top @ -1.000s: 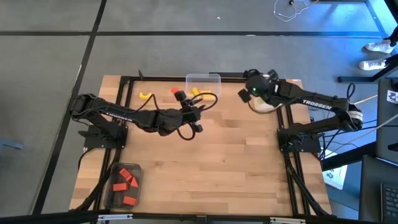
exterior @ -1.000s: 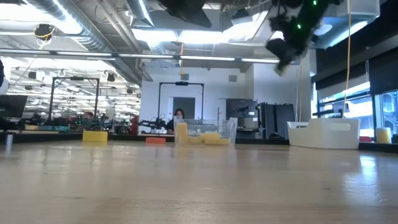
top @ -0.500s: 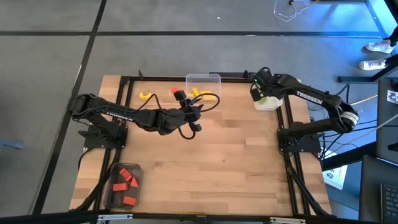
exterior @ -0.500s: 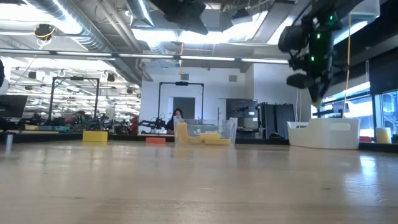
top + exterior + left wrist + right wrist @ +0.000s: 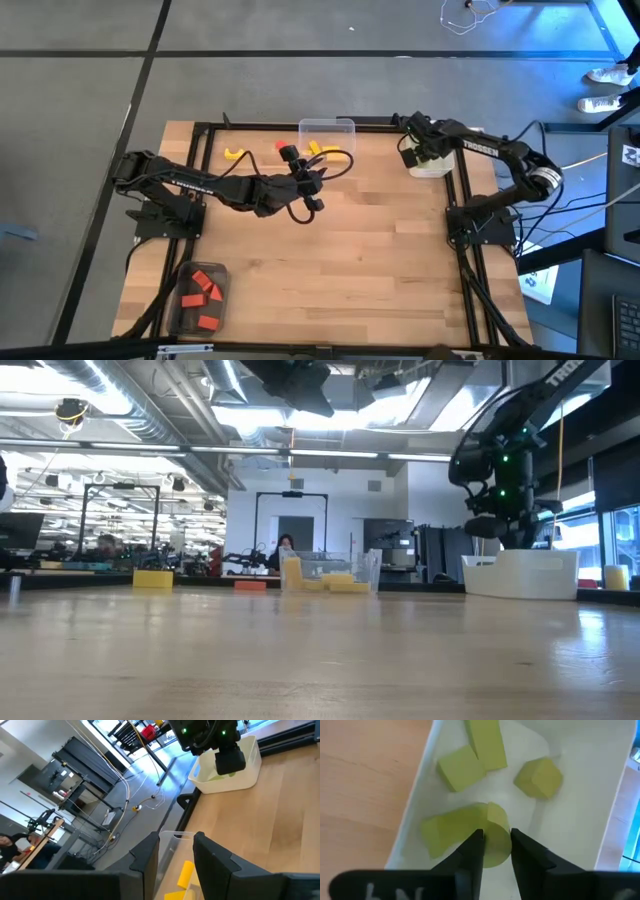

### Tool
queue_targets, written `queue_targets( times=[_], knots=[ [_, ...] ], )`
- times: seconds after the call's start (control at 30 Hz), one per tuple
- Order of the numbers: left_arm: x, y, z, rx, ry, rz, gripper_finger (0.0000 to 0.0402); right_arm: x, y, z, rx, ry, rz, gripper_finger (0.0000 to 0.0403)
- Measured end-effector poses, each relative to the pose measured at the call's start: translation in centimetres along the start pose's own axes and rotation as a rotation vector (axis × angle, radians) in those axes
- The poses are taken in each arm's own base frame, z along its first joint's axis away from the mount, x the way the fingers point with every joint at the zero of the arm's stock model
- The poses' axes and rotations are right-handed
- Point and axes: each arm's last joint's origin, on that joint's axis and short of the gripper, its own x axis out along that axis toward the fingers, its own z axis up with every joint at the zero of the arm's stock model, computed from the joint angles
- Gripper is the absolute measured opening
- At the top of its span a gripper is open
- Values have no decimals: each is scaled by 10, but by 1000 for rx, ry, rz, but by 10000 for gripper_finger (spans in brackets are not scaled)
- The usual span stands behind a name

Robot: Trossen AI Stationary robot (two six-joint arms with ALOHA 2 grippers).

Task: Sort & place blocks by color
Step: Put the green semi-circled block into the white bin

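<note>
A white tray (image 5: 436, 168) at the table's far right holds several light green blocks (image 5: 461, 767). My right gripper (image 5: 411, 152) reaches down into it, shut on a rounded green block (image 5: 495, 832); the low view shows it at the tray's rim (image 5: 512, 540). My left gripper (image 5: 176, 857) hangs open high over the table's middle (image 5: 305, 168), pointing toward a clear container (image 5: 327, 128) at the far edge. Yellow blocks (image 5: 316, 149) lie at the container's near side. A red block (image 5: 281, 146) and another yellow one (image 5: 233, 153) lie on the table to their left. My right gripper has the rounded green block's two sides (image 5: 490, 837) between its two fingertips, coming steeply from above. The block sits low in the tray beside a long green block (image 5: 442, 835). Whether its underside rests on the tray floor, I cannot tell.
A clear container with several red blocks (image 5: 202, 292) stands at the near left corner. Black frame rails (image 5: 462, 200) run along the table's sides. The table's middle and near right are bare wood (image 5: 380, 270). A person sits in the room beyond (image 5: 287, 547).
My right gripper has come down over the white tray and tipped from a shallow slant to pointing steeply down, its arm swinging toward the table's far right corner. The left arm has kept still.
</note>
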Motion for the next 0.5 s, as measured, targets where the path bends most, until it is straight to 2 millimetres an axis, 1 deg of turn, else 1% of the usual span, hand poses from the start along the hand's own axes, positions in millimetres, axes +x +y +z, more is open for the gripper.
queue_targets(
  times=[0.1, 0.23, 0.33, 0.5],
  knots=[
    [0, 0, 0, 0, 0, 0, 112, 6, 0, 2, -11, 19, -8, 95],
    [0, 0, 0, 0, 4, 7, 112, 8, 2, 4, -7, 9, -5, 100],
    [0, 2, -1, -24, 30, 62, 111, 9, 3, 6, -16, -11, 1, 101],
    [0, 4, -2, -32, 65, 139, 111, 7, 3, 8, -100, -23, 5, 100]
  ],
)
